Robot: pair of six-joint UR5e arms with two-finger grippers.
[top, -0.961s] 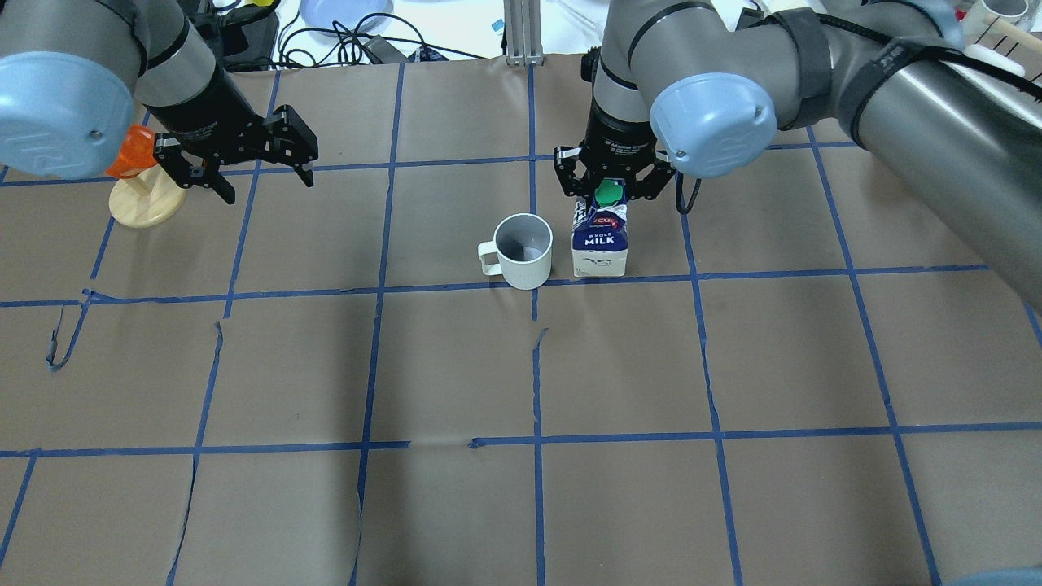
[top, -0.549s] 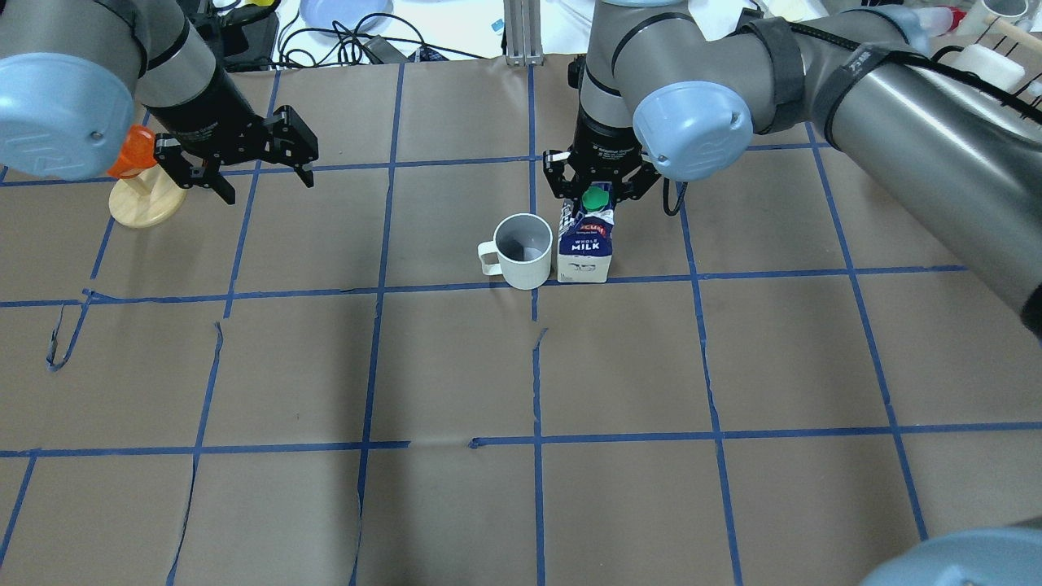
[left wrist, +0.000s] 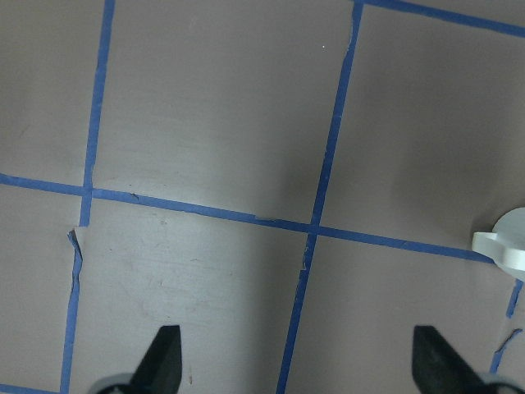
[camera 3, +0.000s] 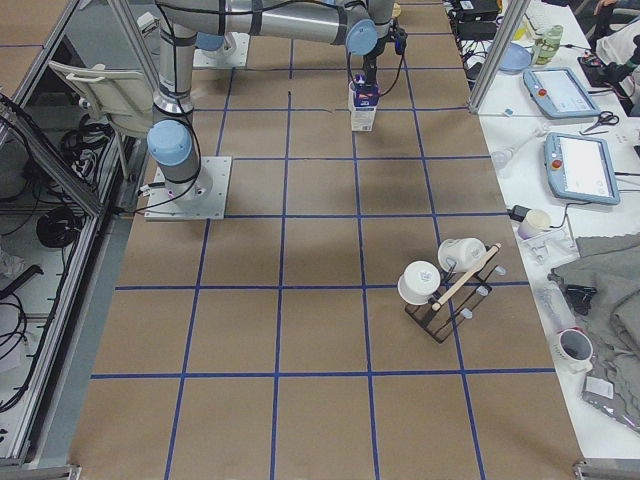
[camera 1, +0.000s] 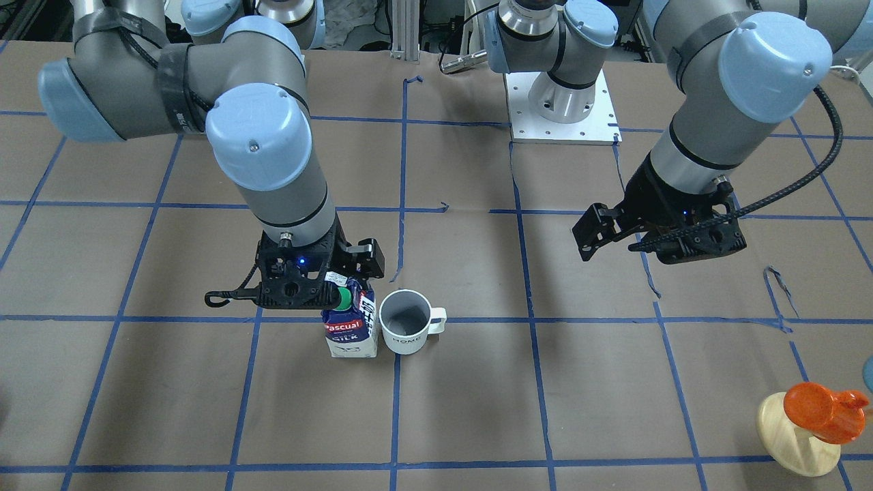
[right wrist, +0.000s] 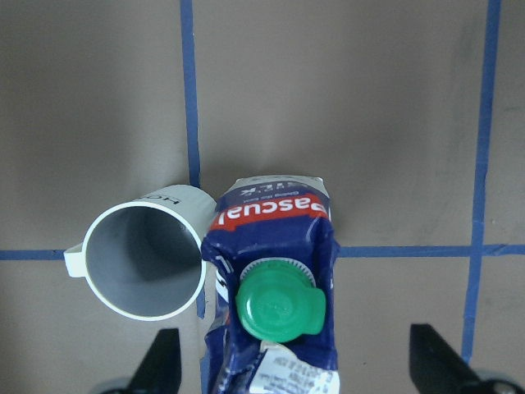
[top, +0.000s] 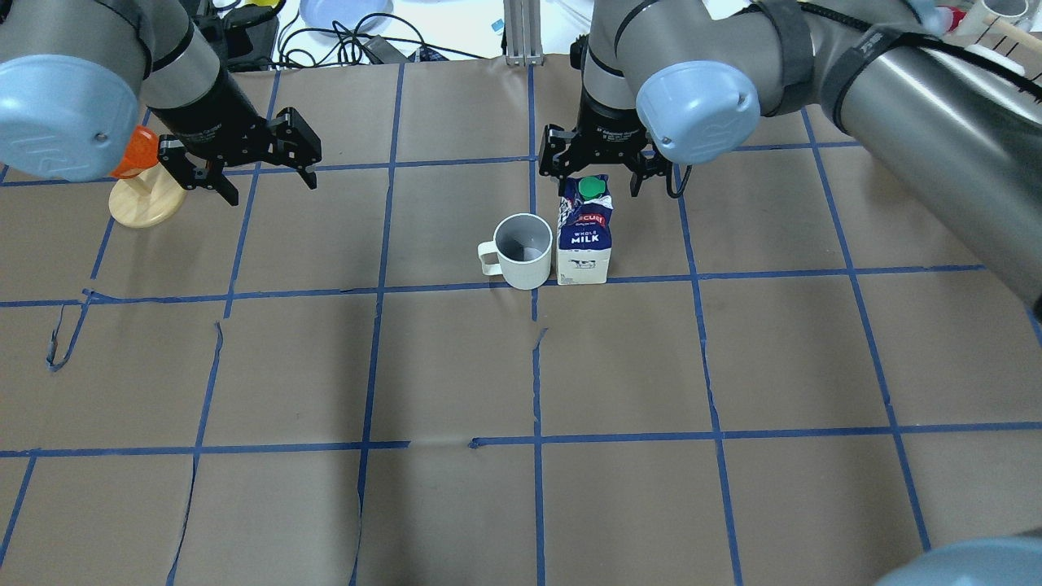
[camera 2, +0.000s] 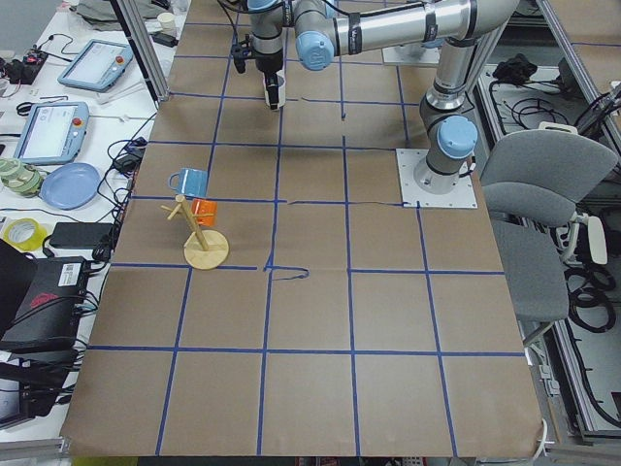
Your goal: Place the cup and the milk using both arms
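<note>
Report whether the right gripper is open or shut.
The right gripper is open: its fingers stand wide apart, clear of the milk.

I read "Pascual" in white on the red band of the milk [camera 1: 350, 333]. From the overhead view I read "MILK" on its blue side. On the cup [camera 1: 404, 337] I see small dark letters that say "HOME".

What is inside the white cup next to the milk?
Nothing that I can see. The cup looks empty, with only its grey inside and some shadow. The cup's own wall may hide a small part of the bottom. The milk stands beside it, not in it.
</note>
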